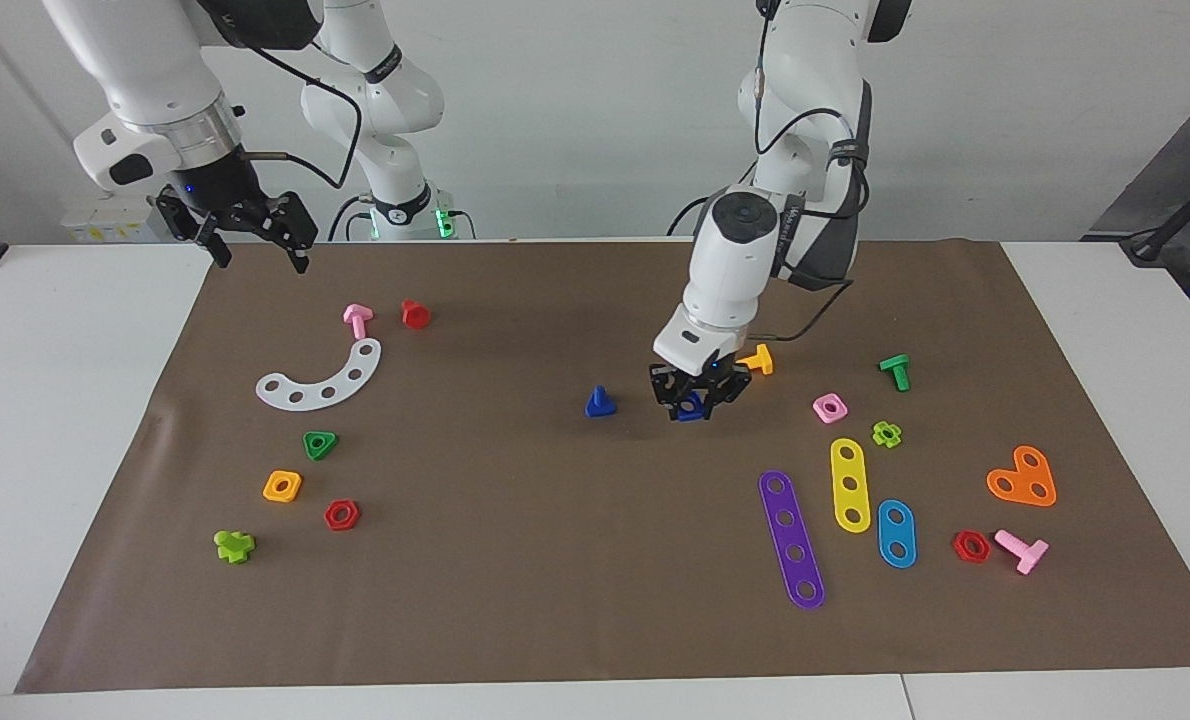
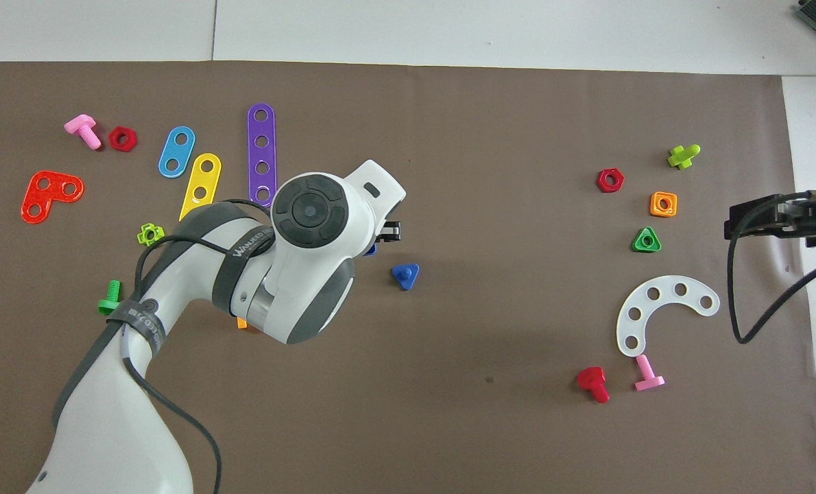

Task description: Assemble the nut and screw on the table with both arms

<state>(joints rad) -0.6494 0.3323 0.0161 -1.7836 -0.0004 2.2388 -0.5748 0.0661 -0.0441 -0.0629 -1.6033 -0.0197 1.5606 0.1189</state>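
**Inspector:** Where is the nut?

**Operator:** I see the blue nut (image 1: 692,407) lifted above the brown paper near the middle of the table (image 1: 555,600), pinched between the fingertips of the left gripper (image 1: 697,405). Those fingers are drawn in tight on it. From overhead the arm's wrist covers nearly all of it; only a blue sliver (image 2: 370,250) shows.

**Inspector:** And the screw?

**Operator:** The blue screw (image 1: 600,402) stands on its triangular head, shaft up, just beside the nut toward the right arm's end, apart from it. Nothing touches it.

**Inspector:** What lies around them?

**Operator:** An orange screw (image 1: 757,359) lies just beside the left gripper, nearer the robots. A pink square nut (image 1: 829,407) and a green screw (image 1: 895,371) lie toward the left arm's end.

**Inspector:** The right arm?

**Operator:** It waits. I read the right gripper (image 1: 260,245) as raised over the corner of the paper at its own end, fingers spread wide and holding nothing. A pink screw (image 1: 357,319) and a red screw (image 1: 415,314) lie on the paper near it, beside a white curved strip (image 1: 320,381).
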